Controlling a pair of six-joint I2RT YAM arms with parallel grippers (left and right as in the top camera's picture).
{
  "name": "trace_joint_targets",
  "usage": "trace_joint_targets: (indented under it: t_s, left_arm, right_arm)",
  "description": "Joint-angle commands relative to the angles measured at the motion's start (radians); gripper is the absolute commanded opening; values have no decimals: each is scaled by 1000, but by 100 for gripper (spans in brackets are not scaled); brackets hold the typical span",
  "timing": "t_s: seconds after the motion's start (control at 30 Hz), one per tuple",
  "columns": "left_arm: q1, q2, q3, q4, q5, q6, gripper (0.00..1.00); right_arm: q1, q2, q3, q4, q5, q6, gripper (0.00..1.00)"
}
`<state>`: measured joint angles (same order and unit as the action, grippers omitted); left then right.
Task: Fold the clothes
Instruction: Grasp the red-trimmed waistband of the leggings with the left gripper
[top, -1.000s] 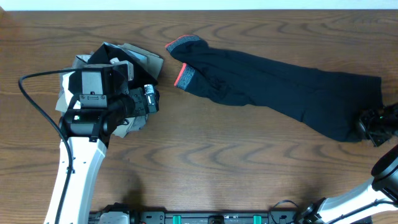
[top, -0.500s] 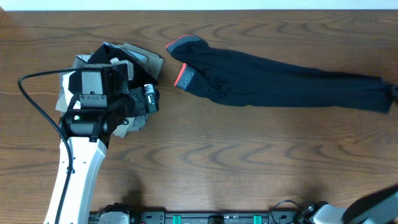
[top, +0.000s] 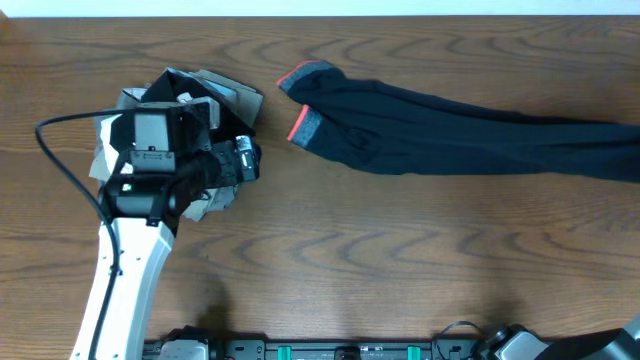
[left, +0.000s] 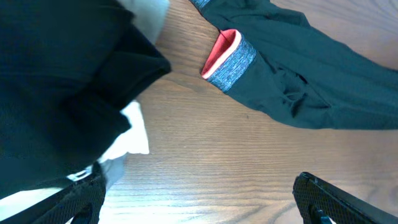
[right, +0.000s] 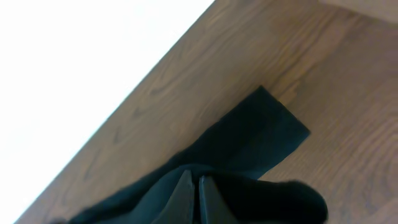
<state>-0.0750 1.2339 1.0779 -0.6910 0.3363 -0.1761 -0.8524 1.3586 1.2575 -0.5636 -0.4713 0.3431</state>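
- Reading the overhead view, you see the leggings (top: 450, 140) lying stretched across the table (top: 380, 260). Their long axis runs nearly left to right, from the waistband (top: 305, 100) near the middle to the leg ends, which pass out of frame at the right edge.
- Your right gripper (right: 196, 190) is off the overhead picture. Its wrist view shows the jaws closed tight on bunched black fabric at the leg end.
- Your left gripper (left: 199, 186) stands fully spread and holds nothing. It hovers just left of the waistband, above the edge of the pile of other garments (top: 215, 95).
- The relation that matters, as I judge it: the garment lies leftward from the right gripper, along its own length. A lengthwise fold would therefore carry the held end toward the waistband. The left arm is the nearer one for pinning or taking that waistband.
- The left wrist view gives you the grey and coral band turned over, which the overhead view shows only as small patches.
- The right wrist view shows one flat black end lying on the wood beyond the fingers. You cannot tell from it whether both legs are in the grip.
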Motion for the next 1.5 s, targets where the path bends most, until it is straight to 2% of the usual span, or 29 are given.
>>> trace_joint_targets:
  t_s: [0.0, 0.1, 0.23, 0.47, 0.67, 0.97, 1.47]
  left_arm:
    - [-43, 39, 18, 16, 15, 22, 98]
    - [-92, 72, 18, 53, 14, 26, 98]
    - [-148, 135, 18, 169, 2, 64, 98]
    - [-223, 351, 18, 517, -15, 66, 98]
    - [-269, 610, 29, 790, -11, -21, 94]
    - [-268, 856, 128, 959, -35, -21, 90]
    - [-283, 985, 165, 1122, -35, -21, 77]
  right_arm:
    - [-73, -12, 17, 37, 8, 144, 1]
    - [-126, -12, 29, 73, -93, 204, 1]
    - [-143, -12, 39, 80, -208, 202, 1]
    - [-108, -12, 39, 47, -249, 202, 1]
    - [-55, -12, 38, 35, -250, 174, 1]
    - [-9, -12, 38, -70, -192, 81, 1]
    - [4, -12, 38, -129, -153, 41, 1]
